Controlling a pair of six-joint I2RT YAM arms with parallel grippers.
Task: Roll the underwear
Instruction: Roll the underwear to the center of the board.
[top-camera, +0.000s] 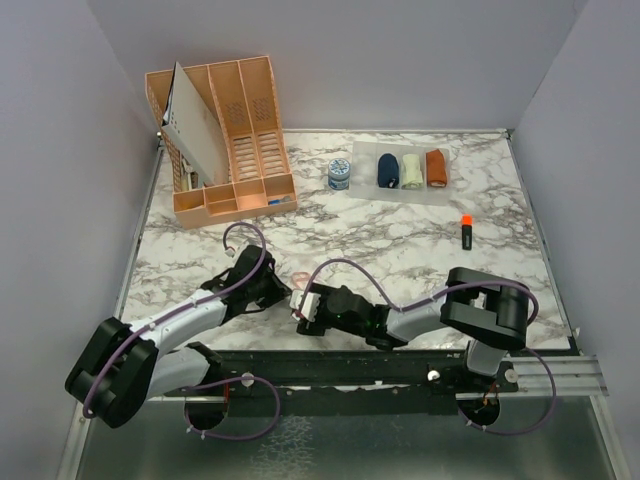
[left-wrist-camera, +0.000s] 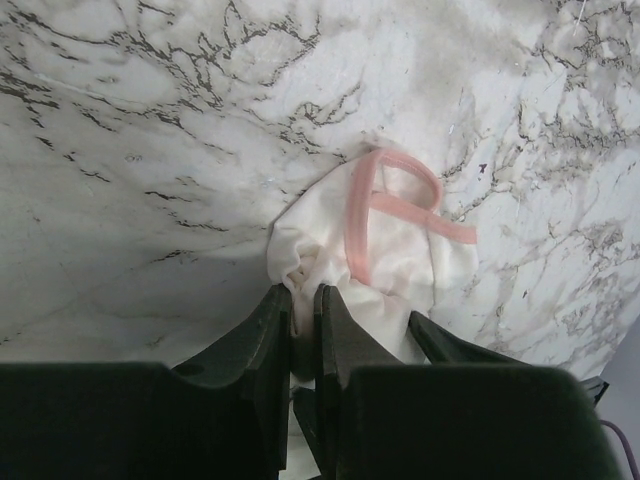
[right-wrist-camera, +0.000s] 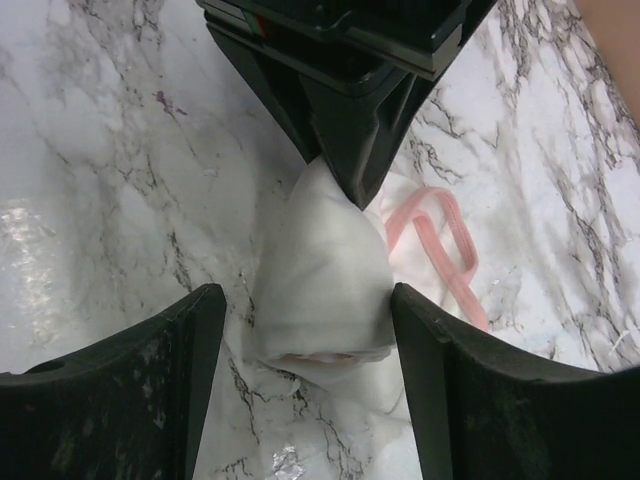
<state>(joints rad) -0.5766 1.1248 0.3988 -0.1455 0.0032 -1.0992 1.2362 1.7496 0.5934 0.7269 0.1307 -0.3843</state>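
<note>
Beside the near table (top-camera: 420, 225) edge, left hand (left-wrist-camera: 303, 303) pinches pink-edged underwear (left-wrist-camera: 400, 250).

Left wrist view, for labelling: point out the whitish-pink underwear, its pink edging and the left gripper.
whitish-pink underwear (left-wrist-camera: 405, 265), left wrist view, bunched white body
pink edging (left-wrist-camera: 358, 228), left wrist view, upright strip
left gripper (left-wrist-camera: 303, 302), left wrist view, between fingertips pinching cloth

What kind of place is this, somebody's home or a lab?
Probably a robot test cell, not a home: plain grey walls box in a marble-patterned tabletop, a left arm and right arm are bolted to a rail, and rolled cloths sit in a row.
</note>
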